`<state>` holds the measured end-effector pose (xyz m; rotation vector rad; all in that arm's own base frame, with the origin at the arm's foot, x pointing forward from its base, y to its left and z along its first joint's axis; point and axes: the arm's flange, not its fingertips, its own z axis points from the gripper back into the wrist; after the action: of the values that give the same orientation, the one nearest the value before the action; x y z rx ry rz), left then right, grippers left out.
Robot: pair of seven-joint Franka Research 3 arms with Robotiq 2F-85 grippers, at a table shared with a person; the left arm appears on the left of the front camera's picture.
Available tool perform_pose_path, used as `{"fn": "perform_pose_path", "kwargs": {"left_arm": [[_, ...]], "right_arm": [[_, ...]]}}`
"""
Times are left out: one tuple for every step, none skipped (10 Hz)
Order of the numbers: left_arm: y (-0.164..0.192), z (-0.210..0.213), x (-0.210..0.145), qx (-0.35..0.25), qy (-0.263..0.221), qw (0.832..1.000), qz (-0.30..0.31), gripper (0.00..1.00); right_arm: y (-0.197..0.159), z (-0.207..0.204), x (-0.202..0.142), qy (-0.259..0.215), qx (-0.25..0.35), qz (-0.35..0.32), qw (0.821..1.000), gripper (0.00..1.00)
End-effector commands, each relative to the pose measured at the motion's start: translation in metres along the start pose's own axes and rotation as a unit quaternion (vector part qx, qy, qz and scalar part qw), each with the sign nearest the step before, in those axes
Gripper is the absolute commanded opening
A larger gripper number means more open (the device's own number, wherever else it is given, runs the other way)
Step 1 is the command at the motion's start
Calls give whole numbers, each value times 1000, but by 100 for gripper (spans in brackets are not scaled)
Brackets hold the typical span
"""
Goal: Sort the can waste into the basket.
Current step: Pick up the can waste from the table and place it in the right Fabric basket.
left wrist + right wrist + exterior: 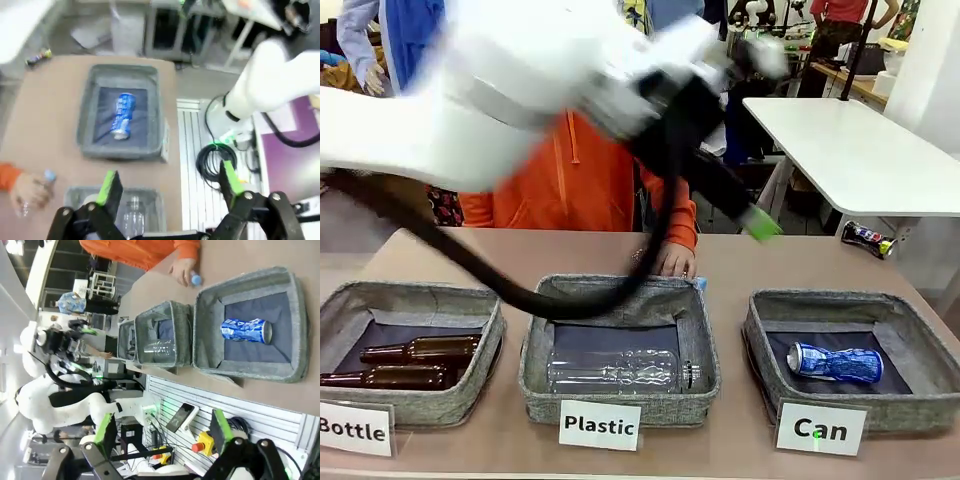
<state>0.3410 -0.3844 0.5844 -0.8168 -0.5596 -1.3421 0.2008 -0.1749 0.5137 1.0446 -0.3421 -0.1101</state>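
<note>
1. Broadly, the bench [740, 265] carries three grey baskets in a near row: Bottle basket [440, 405] left, Plastic basket [535, 370] middle, Can basket [910, 410] right.
2. Left arm reaches, blurred, across the middle toward the far right. Left fingers [110, 186] are apart with nothing between them. Right fingers [105, 430] are also apart and empty, held off the bench's near right.
3. Bottles: two brown glass bottles [420, 350] in the Bottle basket, one clear plastic bottle [620, 370] in the Plastic basket. Person's hand [672, 260] rests at that basket's far rim, holding something blue-capped.
4. Cans, handling judged: thin metal, light, probably empty. They buckle if squeezed hard, the printed skin is slick, and they may skid or roll. Pinch across the flattened mid-body, not the end rims.
5. Cans, count: two. Blue can [835, 362] lies on its side inside the Can basket. Crushed can [868, 238] lies on the bench at far right, well apart from the basket, not yet sorted.
</note>
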Motion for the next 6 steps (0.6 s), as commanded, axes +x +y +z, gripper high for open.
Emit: {"fn": "perform_pose_path", "kwargs": {"left_arm": [[12,110,-100,30,-34,995,90,100],[28,160,-135,18,-73,987,142,100],[39,204,-176,-22,-102,978,181,100],[49,254,-238,-39,-154,961,228,100],[47,286,-279,-44,-198,947,250,100],[49,317,-329,-37,-248,929,270,100]], "right_arm": [[24,-40,3,6,26,35,999,100],[38,-66,9,24,52,46,997,100],[52,-94,16,34,85,49,995,100],[63,-129,22,43,118,56,991,100],[72,-152,24,52,133,56,988,100],[74,-173,33,55,141,50,987,100]]}}
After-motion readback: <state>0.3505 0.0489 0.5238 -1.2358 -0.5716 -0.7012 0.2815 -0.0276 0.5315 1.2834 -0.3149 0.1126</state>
